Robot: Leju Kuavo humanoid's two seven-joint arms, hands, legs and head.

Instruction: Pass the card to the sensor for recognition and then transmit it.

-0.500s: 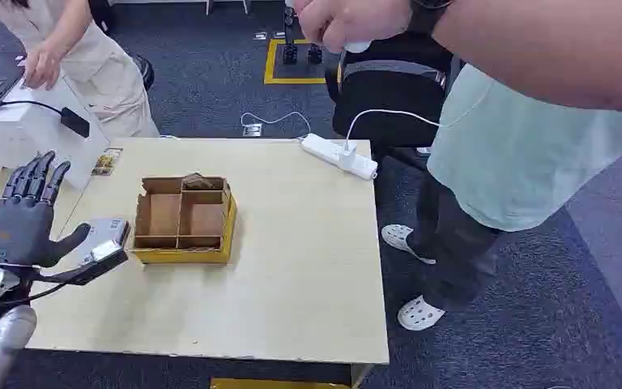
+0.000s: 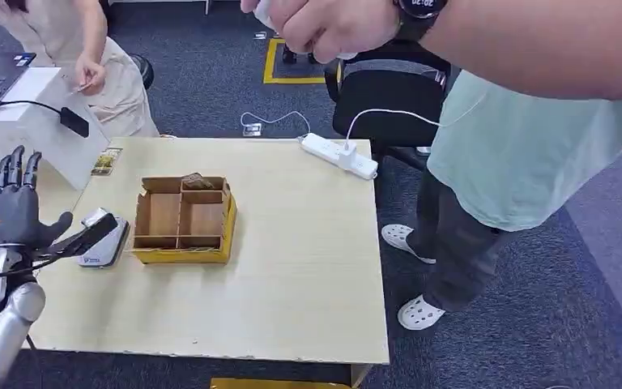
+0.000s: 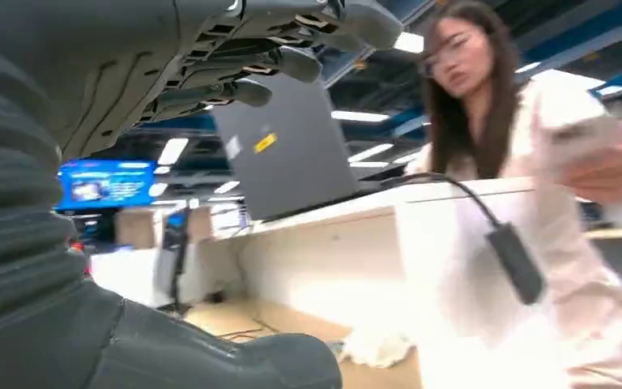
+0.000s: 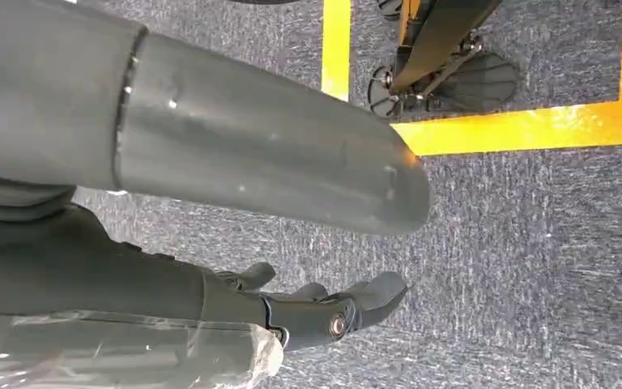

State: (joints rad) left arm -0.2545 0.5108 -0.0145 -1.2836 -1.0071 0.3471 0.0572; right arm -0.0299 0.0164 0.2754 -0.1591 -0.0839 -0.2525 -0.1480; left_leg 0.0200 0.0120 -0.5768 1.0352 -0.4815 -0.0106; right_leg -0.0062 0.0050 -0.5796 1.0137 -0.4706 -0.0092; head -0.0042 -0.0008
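— Left hand [image 2: 12,207], lower left of the head view: we see the fingers standing up and spread, while the hand holds no card and its dark wrist camera juts out toward the white sensor [image 2: 104,239] on the table [image 2: 291,275]. Half a second ago that hand sat higher and further right.

— So we've pulled back a little?

— We judge so; with no card in the hand, we can't tell whether the reading is done. The cardboard box [image 2: 183,219] sits just right of the sensor.

— Left wrist view?

— We see the fingers [image 3: 291,61] extended across the upper frame, and a person behind a white counter.

— And the right wrist view?

— Right hand [image 4: 324,312] hangs over grey carpet, fingers loosely apart, holding nothing.
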